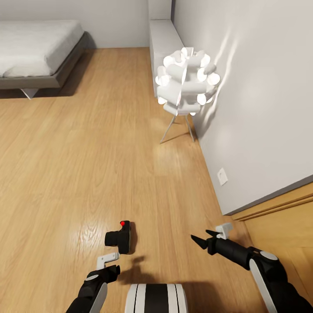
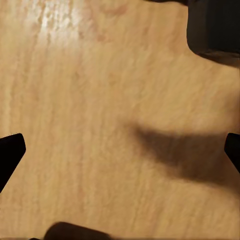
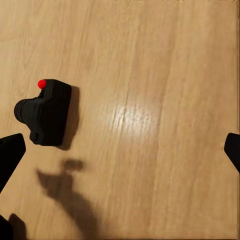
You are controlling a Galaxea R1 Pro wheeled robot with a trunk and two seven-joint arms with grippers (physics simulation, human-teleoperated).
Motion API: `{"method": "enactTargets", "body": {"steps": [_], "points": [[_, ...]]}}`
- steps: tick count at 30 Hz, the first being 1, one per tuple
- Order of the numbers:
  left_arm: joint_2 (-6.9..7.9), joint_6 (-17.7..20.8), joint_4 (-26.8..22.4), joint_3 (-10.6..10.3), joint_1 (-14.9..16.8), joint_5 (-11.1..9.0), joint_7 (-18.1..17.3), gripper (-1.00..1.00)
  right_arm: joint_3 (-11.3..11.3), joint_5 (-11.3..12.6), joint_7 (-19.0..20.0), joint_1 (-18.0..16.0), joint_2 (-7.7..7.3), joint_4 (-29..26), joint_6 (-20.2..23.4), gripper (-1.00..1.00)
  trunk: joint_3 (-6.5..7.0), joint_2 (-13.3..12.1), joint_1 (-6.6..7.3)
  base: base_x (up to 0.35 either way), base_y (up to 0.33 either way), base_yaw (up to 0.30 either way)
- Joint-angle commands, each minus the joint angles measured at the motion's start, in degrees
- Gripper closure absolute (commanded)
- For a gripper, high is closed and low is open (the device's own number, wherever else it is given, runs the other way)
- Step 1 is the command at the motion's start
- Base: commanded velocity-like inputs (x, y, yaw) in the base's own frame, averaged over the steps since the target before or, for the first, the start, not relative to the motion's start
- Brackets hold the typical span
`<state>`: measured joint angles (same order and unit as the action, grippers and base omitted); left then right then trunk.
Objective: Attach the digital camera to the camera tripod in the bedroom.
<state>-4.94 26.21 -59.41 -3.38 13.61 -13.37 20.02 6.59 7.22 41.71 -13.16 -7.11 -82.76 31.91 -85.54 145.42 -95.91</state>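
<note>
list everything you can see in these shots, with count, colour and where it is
digital camera: 1, black with red button, lying on the wood floor ahead of the left pincer
floor lamp: 1, white, lit, on thin legs beside the right wall
bed: 1, grey, far left
low cabinet: 1, white, along the far right wall
wall socket: 1, white, low on the right wall
floor: light wood planks
left pincer: 1, black, open, over bare floor
right pincer: 1, black, open, right of the camera
</note>
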Motion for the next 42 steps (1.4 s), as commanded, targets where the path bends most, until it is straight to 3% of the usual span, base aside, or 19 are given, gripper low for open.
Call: {"method": "enactTargets", "body": {"steps": [1,8,11,17,42], "points": [[0.02,0.15,-0.08,-0.14,0.01,-0.60,0.54,-1.00,0.13,0.39,0.08,-0.02,-0.02,-0.02,0.46,-1.00,-0.04,0.01,0.01,0.000,0.000,0.000],[0.02,0.09,-0.09,-0.31,0.01,-0.55,0.54,-1.00,0.40,-1.22,0.17,-0.02,-0.07,-0.03,0.55,-1.00,-0.04,0.01,0.01,0.000,0.000,0.000],[0.07,0.07,-0.14,-2.82,0.01,-0.53,0.57,-1.00,0.77,-2.64,0.06,-0.02,-0.03,-0.03,2.06,-1.00,-0.04,0.01,0.01,0.000,0.000,-0.010],[0.04,0.07,-0.18,-4.97,0.01,-0.59,0.62,-1.00,2.18,-3.26,-0.58,-0.02,-0.01,-0.08,7.44,-1.00,-0.04,0.01,0.01,0.000,0.000,-0.163],[0.11,-0.03,0.01,-5.15,0.01,-0.69,0.80,-1.00,2.87,-3.24,-0.75,-0.02,0.70,-0.03,8.29,-1.00,-0.04,0.01,0.01,0.000,0.000,-0.041]]}}
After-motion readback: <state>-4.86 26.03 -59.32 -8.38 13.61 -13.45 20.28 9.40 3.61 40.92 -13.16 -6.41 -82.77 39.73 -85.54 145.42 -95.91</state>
